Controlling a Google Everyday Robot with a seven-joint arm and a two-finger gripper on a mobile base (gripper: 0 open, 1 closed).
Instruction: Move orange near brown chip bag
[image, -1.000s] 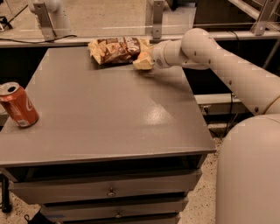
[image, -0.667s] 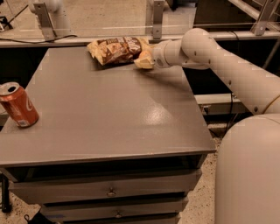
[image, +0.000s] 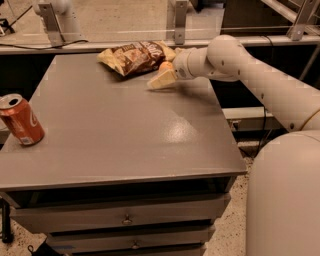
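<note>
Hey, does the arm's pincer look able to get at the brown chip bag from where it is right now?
Probably yes. The pincer is right beside the brown chip bag, with only the orange tucked between them. Nothing else stands in the way.

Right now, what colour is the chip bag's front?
Brown chip bag: dark brown front, tan-yellow edges; camera view. Gripper sits beside it.

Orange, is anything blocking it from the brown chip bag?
No, nothing visible. The orange sits beside the brown chip bag at the table's back, with the gripper right by it. The soda can stands far away.
</note>
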